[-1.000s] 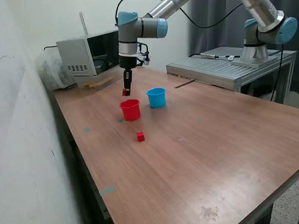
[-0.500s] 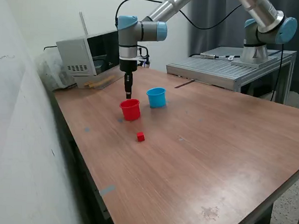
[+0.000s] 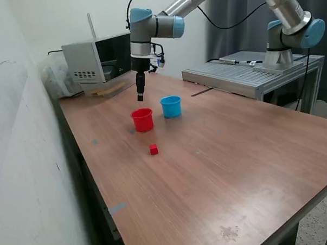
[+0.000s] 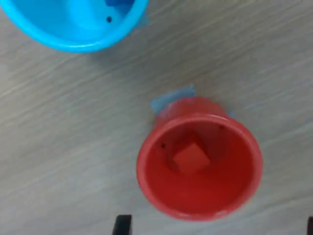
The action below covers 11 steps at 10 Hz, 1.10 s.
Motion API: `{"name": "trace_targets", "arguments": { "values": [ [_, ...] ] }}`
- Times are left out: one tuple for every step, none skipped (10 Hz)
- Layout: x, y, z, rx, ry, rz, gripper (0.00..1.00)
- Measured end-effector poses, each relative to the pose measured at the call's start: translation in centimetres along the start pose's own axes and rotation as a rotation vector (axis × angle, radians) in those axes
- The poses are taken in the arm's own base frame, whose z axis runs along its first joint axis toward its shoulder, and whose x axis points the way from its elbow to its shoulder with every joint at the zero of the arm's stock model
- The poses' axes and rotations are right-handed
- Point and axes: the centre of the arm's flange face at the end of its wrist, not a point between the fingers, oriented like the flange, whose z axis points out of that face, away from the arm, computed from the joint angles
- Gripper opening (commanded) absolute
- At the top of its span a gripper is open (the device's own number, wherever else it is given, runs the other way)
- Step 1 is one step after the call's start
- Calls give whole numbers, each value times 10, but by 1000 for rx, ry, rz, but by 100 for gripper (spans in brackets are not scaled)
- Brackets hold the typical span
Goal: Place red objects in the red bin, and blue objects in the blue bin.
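Observation:
The red cup (image 3: 142,120) stands on the wooden table (image 3: 215,173), with the light-blue cup (image 3: 170,106) just to the exterior view's right of it. My gripper (image 3: 139,95) hangs above the red cup, open and empty. In the wrist view, a red cube (image 4: 191,158) lies on the floor of the red cup (image 4: 200,196). The gripper (image 4: 215,227) shows only as two dark fingertips (image 4: 122,226) set wide apart at the picture's edge. A dark-blue cube (image 4: 117,2) shows partly inside the blue cup (image 4: 63,34). A second red cube (image 3: 153,149) lies on the table in front of the red cup.
A grey box-shaped device (image 3: 90,59) stands at the back of the table on the exterior view's left. A metal platform (image 3: 247,74) with a second arm's base (image 3: 286,38) stands at the back right. A wall runs along the left side.
One second ago the gripper held a red cube just above the red cup. It dipped to the cup, let the cube go, and has now risen empty.

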Motion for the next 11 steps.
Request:
{"name": "trace_targets", "arguments": {
  "values": [
    [0, -8, -25, -8, 3, -32, 100],
    [-2, -18, -48, -5, 4, -56, 100],
    [-4, -29, -70, 7, 4, -70, 100],
    [-7, -42, -92, 25, 3, -79, 100],
    [-2, -58, -116, 33, 6, -96, 100],
    [10, -74, -140, 27, 14, -123, 100],
    [28, -90, -157, 19, 24, -153, 100],
    [49, -103, -169, 12, 38, -182, 100],
    [73, -111, -178, 4, 61, -196, 100],
    [100, -114, -182, -3, 85, -193, 100],
    [129, -114, -179, -5, 104, -185, 100]
  ]
}}
